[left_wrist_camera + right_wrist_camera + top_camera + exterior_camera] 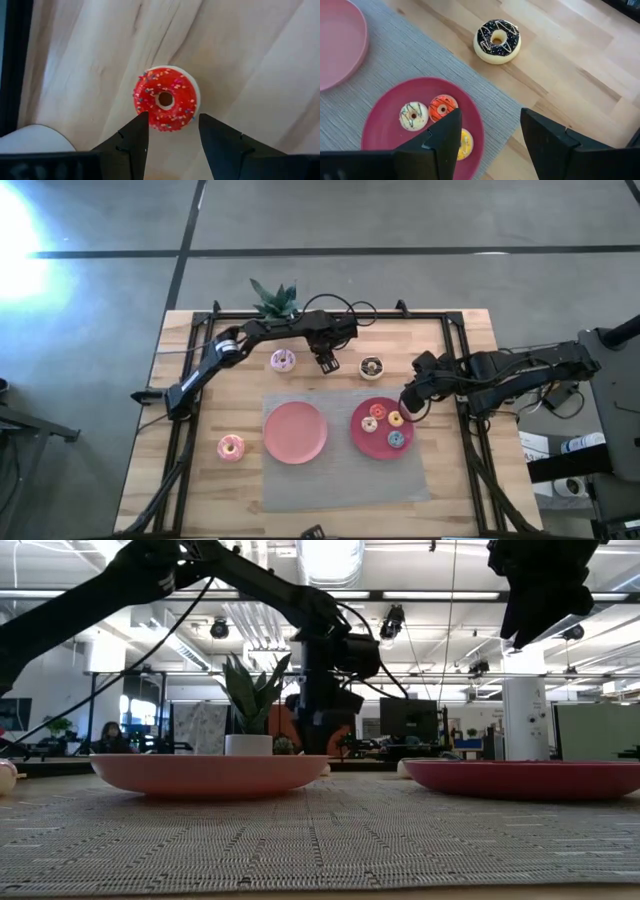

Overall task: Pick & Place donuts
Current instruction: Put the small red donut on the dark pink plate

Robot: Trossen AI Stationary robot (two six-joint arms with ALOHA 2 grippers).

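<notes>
A red sprinkled donut (pixel 166 98) lies flat on the bare wood. My left gripper (pixel 172 120) hangs over it, pointing down, open, one fingertip at either side of the donut's edge. In the high view the left gripper (pixel 325 363) hides that donut; it stands between a white-pink donut (pixel 283 360) and a chocolate donut (pixel 371 367). A pink donut (pixel 231 447) lies at the table's left. My right gripper (pixel 410 402) is open and holds nothing, raised over the edge of the right plate (pixel 372 448), which holds several small donuts (pixel 442 107).
An empty pink plate (pixel 295 432) sits on the grey mat (pixel 340 480) left of the filled one. A potted plant (pixel 274 300) stands at the far edge. Black frame rails (pixel 180 450) run along the table's sides.
</notes>
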